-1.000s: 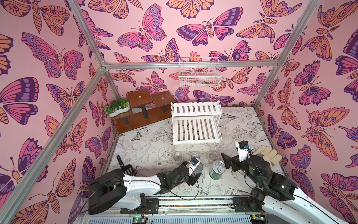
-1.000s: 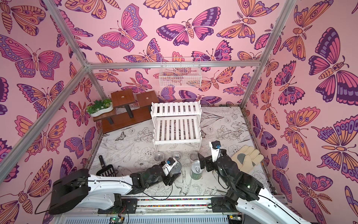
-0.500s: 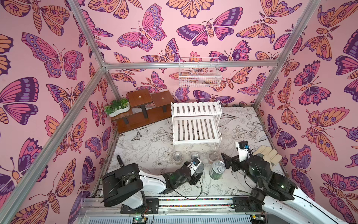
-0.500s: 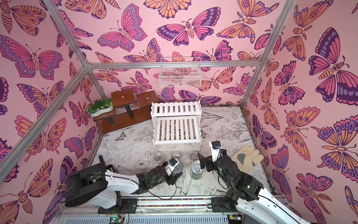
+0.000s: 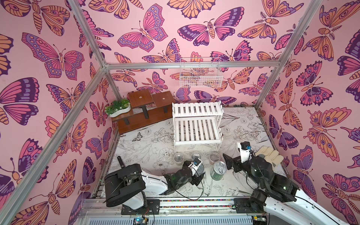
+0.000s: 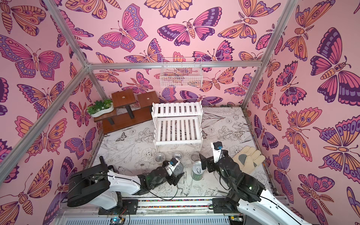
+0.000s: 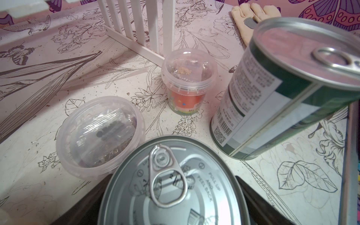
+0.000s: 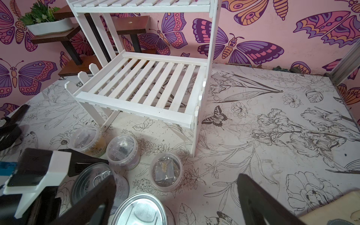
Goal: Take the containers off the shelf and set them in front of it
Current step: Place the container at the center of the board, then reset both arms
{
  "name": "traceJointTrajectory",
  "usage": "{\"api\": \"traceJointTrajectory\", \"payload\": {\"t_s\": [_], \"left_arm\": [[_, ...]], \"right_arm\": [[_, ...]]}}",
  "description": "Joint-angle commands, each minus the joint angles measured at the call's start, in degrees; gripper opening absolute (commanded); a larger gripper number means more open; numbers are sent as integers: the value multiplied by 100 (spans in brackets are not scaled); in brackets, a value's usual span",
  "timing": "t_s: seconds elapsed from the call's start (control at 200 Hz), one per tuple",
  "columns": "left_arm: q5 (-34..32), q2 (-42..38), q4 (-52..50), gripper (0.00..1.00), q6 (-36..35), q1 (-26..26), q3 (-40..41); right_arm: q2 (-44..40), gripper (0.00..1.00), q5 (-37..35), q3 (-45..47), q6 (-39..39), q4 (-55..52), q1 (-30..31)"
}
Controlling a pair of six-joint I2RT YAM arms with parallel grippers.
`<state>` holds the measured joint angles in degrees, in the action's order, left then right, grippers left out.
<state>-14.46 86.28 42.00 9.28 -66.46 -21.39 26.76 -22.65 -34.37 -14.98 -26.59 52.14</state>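
Table (image 5: 148,140) carries all. Shelf (image 5: 196,128): both tiers bare. R tool (image 8: 177,176) spread wide, empty. L tool (image 7: 171,178) straddles second can (image 8: 85,181); clenched or released, can't tell. Green can (image 5: 218,172) at its 3 o'clock. Yellow cup (image 8: 86,141), purple cup (image 8: 121,149), red cup (image 8: 165,172) in row at shelf's 6 o'clock. Est. done bar L letting go.

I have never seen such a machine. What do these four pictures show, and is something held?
It is a robot with two arms, each ending in a pincer. Two pictures look down from above; the other two come from a camera on each wrist. On the table, before the empty white shelf, stand three clear lidded cups. The left pincer has its jaws on both sides of a can; whether they press it, I cannot tell. The right pincer is open and holds nothing, near a second, green-and-white can. A pale glove lies nearby.
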Motion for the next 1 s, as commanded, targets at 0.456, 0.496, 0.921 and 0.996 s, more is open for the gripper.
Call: {"api": "traceJointTrajectory", "payload": {"t_s": [0.456, 0.496, 0.921, 0.996], "left_arm": [[-315, -1594, -1246, 100, -274, -43, -101], [-353, -1784, -1462, 100, -299, -43, -141], [-1955, -3589, -4019, 100, -549, 234, -838], [-1867, -3870, -4237, 100, -487, 577, -867]], "right_arm": [[59, 99, -104, -105, 75, 0, -98], [61, 99, -128, -100, 82, -4, -112], [338, 99, 101, -126, 64, 73, -1391], [389, 99, 262, -102, 43, 176, -1859]]}}
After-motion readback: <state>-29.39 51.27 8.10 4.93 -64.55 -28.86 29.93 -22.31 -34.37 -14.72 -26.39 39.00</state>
